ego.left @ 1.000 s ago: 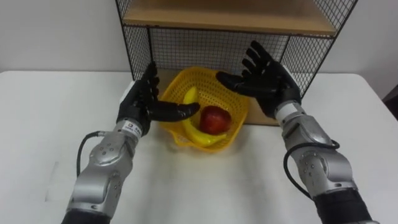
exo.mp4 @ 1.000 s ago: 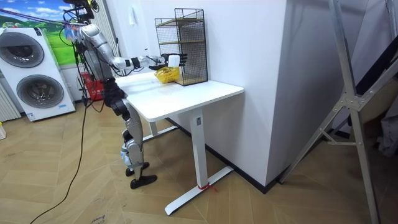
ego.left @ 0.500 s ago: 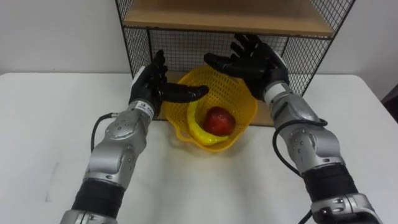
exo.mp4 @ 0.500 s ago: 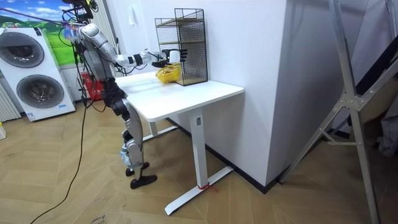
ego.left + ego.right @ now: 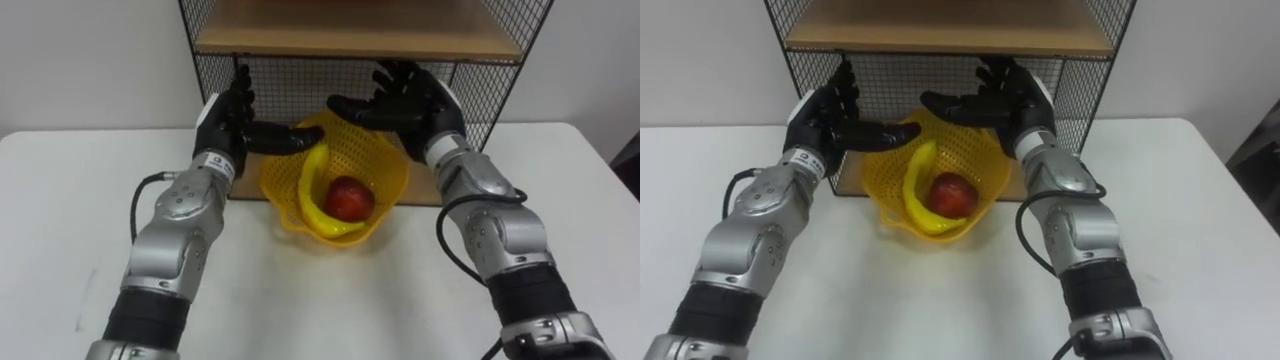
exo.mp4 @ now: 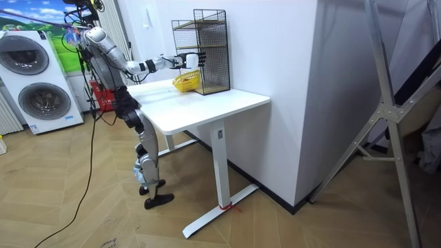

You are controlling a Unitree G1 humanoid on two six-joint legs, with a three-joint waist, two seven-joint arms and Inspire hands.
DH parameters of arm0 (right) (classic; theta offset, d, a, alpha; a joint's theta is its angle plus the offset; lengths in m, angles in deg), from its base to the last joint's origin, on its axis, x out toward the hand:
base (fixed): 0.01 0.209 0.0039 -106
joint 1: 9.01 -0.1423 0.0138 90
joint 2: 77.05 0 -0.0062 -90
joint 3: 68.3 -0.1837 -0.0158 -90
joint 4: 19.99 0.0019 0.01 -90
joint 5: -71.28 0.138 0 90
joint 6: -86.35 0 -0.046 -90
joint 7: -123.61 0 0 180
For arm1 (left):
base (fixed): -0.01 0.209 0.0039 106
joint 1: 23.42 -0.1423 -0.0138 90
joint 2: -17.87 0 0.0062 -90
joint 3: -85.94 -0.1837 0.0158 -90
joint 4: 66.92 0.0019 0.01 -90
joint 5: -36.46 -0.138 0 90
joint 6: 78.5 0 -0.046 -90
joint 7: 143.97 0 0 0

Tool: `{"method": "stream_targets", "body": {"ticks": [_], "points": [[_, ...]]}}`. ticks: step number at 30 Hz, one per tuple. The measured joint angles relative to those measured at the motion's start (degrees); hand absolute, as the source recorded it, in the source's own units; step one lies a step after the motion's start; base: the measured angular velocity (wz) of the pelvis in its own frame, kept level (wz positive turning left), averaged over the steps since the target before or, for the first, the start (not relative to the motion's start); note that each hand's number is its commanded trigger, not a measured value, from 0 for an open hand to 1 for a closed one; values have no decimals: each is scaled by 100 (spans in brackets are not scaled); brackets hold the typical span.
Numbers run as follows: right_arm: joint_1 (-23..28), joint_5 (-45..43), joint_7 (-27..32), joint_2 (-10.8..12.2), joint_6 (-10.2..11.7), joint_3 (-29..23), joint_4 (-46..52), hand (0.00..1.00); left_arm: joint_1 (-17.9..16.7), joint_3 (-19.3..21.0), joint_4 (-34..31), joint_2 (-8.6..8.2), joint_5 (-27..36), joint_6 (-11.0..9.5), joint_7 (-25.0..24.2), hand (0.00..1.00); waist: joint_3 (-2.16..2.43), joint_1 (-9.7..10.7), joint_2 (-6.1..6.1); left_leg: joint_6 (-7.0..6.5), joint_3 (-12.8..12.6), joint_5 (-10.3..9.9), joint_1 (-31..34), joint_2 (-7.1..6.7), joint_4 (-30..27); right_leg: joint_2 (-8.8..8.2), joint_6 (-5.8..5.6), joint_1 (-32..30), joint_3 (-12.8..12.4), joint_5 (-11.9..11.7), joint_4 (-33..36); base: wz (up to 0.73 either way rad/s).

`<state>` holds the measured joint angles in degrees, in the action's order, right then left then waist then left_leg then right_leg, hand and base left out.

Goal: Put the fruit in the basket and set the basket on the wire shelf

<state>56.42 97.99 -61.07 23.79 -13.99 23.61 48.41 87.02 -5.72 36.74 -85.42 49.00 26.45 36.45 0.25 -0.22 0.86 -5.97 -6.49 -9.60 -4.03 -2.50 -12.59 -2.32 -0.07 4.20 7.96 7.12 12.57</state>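
Yellow perforated plastic basket [image 5: 386,176], tilted, sits between the spread, straight fingers of left hand [image 5: 225,125] and right hand [image 5: 420,100], thumbs above its rim. Red apple [image 5: 349,198] and yellow banana [image 5: 312,192] inside. Black wire shelf [image 5: 290,85] just beyond fingertips.

The wire shelf [image 5: 350,30] is cut off by the top edge above both hands. The left hand [image 5: 228,125] and the right hand [image 5: 415,105] hide parts of the rim of the basket [image 5: 335,232] with thumb and palm, and whether they touch it cannot be told. Between the hands, the apple [image 5: 348,198] covers part of the banana [image 5: 312,185].
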Motion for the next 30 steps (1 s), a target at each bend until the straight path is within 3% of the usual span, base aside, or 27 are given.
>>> {"method": "stream_targets", "body": {"ticks": [3, 13, 15, 17, 21, 25, 30], "points": [[509, -4, -173, -20, -1, -50, 287, 0, -486, 5, -521, 20, -211, -1, -145, 0, 24, -8, 18, 1, -1, -1, -8, 1, 4, -2, 2, -29, 4, 6, 0, 0], [1408, -67, -449, -299, 49, -148, 1408, 0, -1313, 51, -1372, 290, -207, -19, -548, 0, 25, 15, 22, 3, 0, 3, 111, -5, -3, -7, -3, -120, 38, 26, -2, 0], [1459, -72, -524, -307, 50, -148, 1417, 0, -1391, 51, -1475, 297, -196, -96, -606, 0, 26, 15, 27, 4, 0, 2, 93, -5, 1, -7, -5, -118, 37, 29, -24, 0], [1635, -166, -563, -344, 50, -147, 1583, 0, -1692, 24, -1654, 304, -180, -307, -677, 0, 29, 43, 35, 4, 8, 2, 109, -2, 2, -4, -5, -114, 34, 29, -84, 0], [1987, -373, -670, -379, 110, -165, 1892, 0, -2128, 65, -1742, 367, -206, -422, -845, 0, 26, 123, 83, 7, 34, 2, 134, -3, -5, 4, -6, -130, 32, 30, -86, 5], [2688, -677, -702, -379, 343, -393, 2378, 0, -2662, 215, -1845, 400, -196, -562, -992, 0, 20, 144, 113, 7, 21, 1, 134, -2, -2, 32, -8, -132, -4, 30, -100, -2], [3352, -1117, -704, -367, 588, -458, 2762, 0, -3086, 213, -1950, 423, -186, -1042, -1010, 0, 16, 127, 125, 9, 5, -2, 136, -1, 11, 42, -13, -146, -42, 35, -100, -2]]}}
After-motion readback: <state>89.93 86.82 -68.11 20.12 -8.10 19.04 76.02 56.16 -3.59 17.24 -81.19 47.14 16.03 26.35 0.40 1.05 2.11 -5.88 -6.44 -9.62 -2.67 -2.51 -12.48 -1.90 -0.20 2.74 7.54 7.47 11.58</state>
